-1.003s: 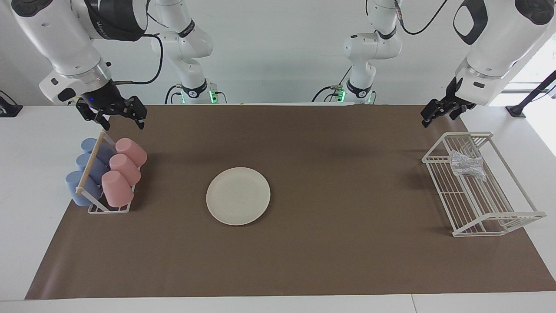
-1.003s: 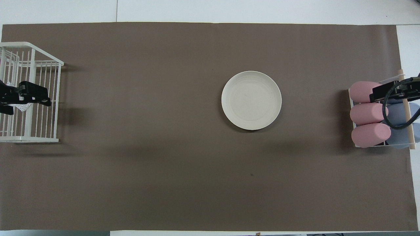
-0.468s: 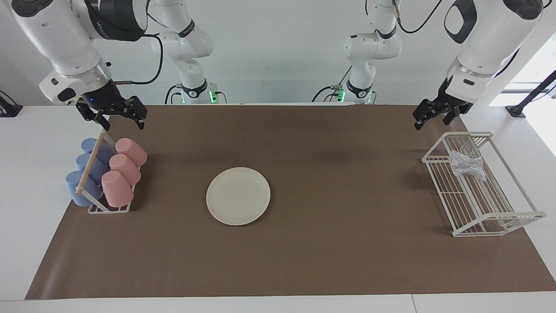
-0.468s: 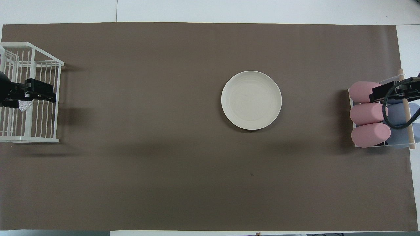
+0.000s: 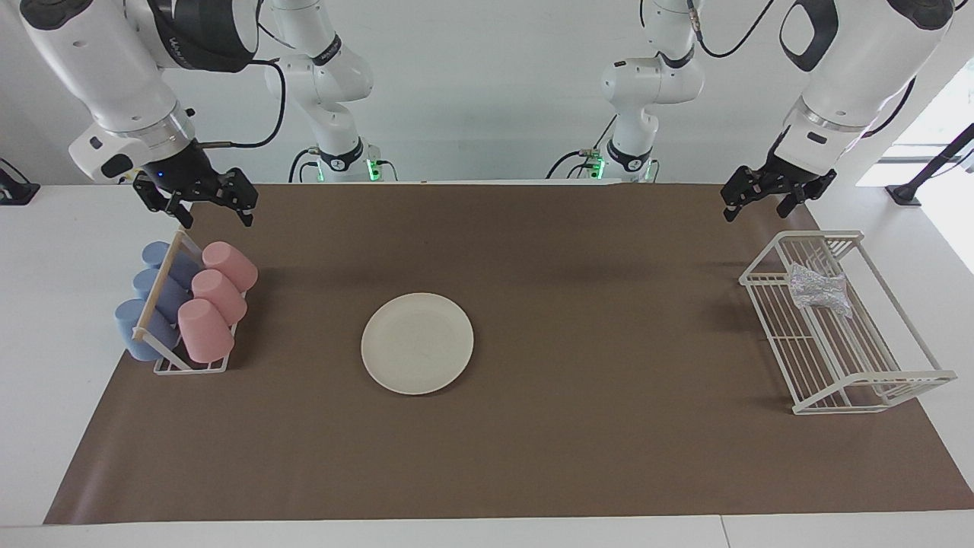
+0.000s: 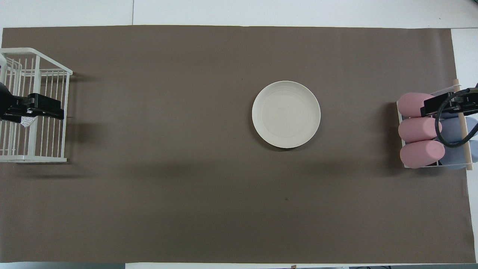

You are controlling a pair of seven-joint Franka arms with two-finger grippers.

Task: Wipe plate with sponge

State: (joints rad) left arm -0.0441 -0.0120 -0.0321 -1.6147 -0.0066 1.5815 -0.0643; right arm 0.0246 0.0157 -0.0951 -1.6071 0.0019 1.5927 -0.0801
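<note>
Plate [image 5: 417, 343] seen mid-bench, bare. Sponge [image 5: 819, 289] lodged in wire rack [image 5: 875, 380] at left-arm end of bench. Left end effector [image 5: 770, 199] spread, raised over rack's robot-side end. Right end effector [image 5: 214, 208] spread, hung over cup rack [image 5: 190, 364], nothing held.

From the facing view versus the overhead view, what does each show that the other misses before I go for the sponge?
Facing view only: much of both arms, the sponge lying clear in the white wire rack, and the left gripper hanging in the air with open jaws, apart from the rack.

Overhead view only: the left gripper covering most of the sponge, with a sliver showing.

Both: the plate bare on the brown mat, the pink cups in their holder, and the right gripper open above them.
</note>
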